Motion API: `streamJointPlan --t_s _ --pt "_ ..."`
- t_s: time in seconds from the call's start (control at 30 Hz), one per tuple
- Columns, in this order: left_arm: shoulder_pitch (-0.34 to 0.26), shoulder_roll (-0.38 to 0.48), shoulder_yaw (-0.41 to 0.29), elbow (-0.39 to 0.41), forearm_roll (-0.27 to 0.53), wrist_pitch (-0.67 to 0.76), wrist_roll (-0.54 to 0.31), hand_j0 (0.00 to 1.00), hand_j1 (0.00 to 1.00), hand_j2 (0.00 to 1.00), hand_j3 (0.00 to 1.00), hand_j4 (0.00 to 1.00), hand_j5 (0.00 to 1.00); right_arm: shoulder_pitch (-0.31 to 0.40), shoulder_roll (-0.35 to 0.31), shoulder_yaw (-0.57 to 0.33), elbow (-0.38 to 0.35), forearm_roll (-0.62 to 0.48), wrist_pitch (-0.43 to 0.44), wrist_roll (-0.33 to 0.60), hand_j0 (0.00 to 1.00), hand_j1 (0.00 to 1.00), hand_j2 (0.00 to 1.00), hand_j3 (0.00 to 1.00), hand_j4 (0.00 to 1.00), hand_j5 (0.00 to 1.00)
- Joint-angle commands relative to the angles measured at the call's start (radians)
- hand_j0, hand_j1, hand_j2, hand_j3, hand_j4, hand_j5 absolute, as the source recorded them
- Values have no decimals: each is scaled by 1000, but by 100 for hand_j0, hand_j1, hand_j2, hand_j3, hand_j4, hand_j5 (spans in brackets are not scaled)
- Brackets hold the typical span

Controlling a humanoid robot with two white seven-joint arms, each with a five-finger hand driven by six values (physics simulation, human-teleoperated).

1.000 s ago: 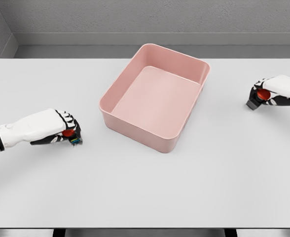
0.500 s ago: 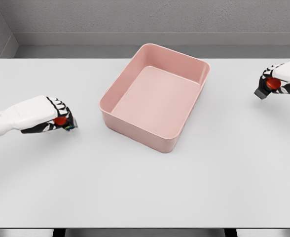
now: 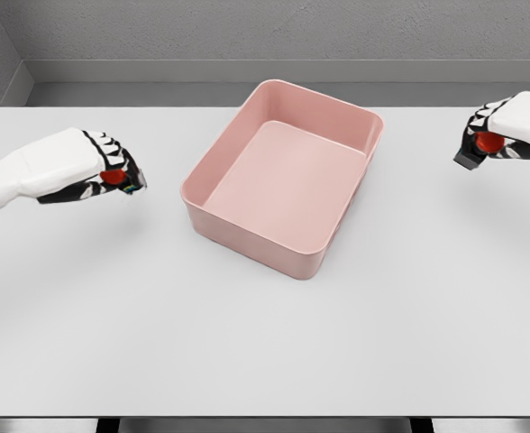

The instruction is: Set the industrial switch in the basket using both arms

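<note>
I have a red-buttoned industrial switch (image 3: 114, 178) gripped in my left hand (image 3: 103, 167) and another (image 3: 487, 144) in my right hand (image 3: 499, 135), both above the tabletop (image 3: 265, 343) beside the pink basket (image 3: 247, 236); next I judge both must swing inward over it and release.

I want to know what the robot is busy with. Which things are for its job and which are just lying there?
For the job:
- small red-buttoned industrial switch in the left robot hand
- another red-buttoned switch in the right robot hand
- pink rectangular plastic basket, nothing in it

Just lying about:
- nothing, only the white table
</note>
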Motion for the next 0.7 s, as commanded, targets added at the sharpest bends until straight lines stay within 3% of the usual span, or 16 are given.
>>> streamJointPlan --t_s 0.0,0.27,0.43,0.53,0.67 --pt "0 -27 -3 0 5 1 -1 50 50 50 50 50 50 0 -4 -2 -31 -6 2 4 45 45 45 45 45 45" --pt "-37 -89 -7 -1 0 1 -2 50 50 50 50 50 50 0 -13 -17 -100 -6 2 20 45 45 45 45 45 45" --pt "-61 -141 -9 -1 -3 1 -16 50 50 50 50 50 50 0 -15 -22 -106 -8 2 21 45 45 45 45 45 45" --pt "-77 -181 -12 -1 -5 1 -38 50 50 50 50 50 50 0 -20 -37 -152 -6 2 21 45 45 45 45 45 45" --pt "-117 -219 -56 -1 -6 1 -59 51 51 51 51 51 51 -2 -12 -37 -155 -6 2 21 45 45 45 45 45 45"
